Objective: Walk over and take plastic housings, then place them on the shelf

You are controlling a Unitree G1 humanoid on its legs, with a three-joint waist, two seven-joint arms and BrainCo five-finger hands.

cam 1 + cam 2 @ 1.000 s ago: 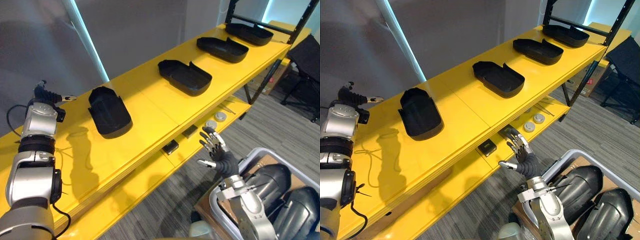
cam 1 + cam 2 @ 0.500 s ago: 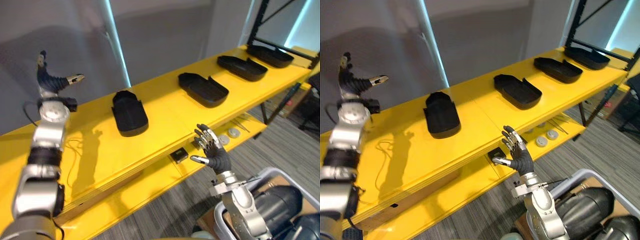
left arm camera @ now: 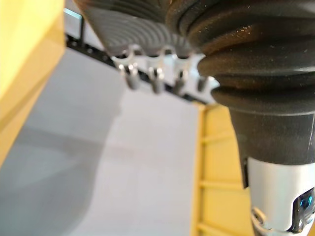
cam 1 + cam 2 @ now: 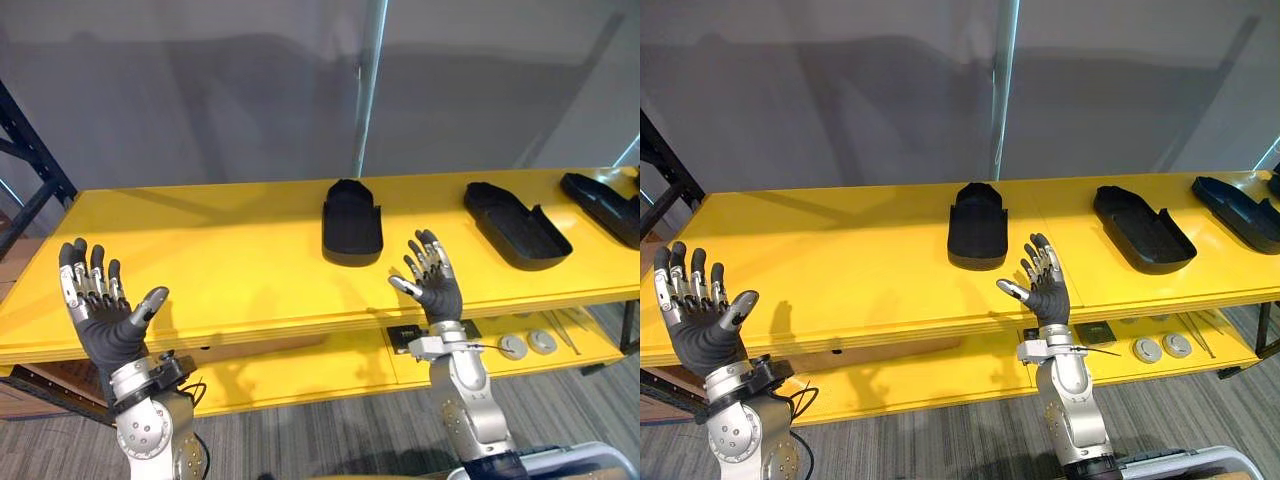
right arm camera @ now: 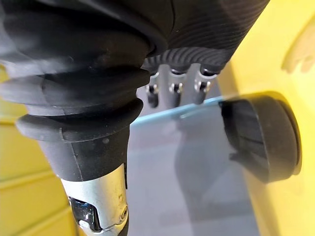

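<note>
Four black plastic housings lie on the top board of the yellow shelf (image 4: pixel 220 250): one (image 4: pixel 352 221) at the middle, a second (image 4: pixel 518 222) to its right, a third (image 4: pixel 605 206) and a fourth at the far right edge. My left hand (image 4: pixel 100 318) is raised at the lower left in front of the shelf, fingers straight and spread, holding nothing. In front of the shelf's edge my right hand (image 4: pixel 432 285) is held up, just below and right of the middle housing, fingers straight, empty. That housing (image 5: pixel 263 137) also appears past the right hand in the right wrist view.
A lower yellow board (image 4: pixel 330 365) carries a small black square part (image 4: pixel 404 337), two grey round discs (image 4: pixel 528 344) and thin rods (image 4: pixel 566 331). A black rack post (image 4: pixel 30 160) stands at the far left. A grey wall rises behind the shelf. Grey carpet lies below.
The camera has swung to face the shelf squarely. My left hand moved and rose a little, and both hands are now raised with spread fingers.
</note>
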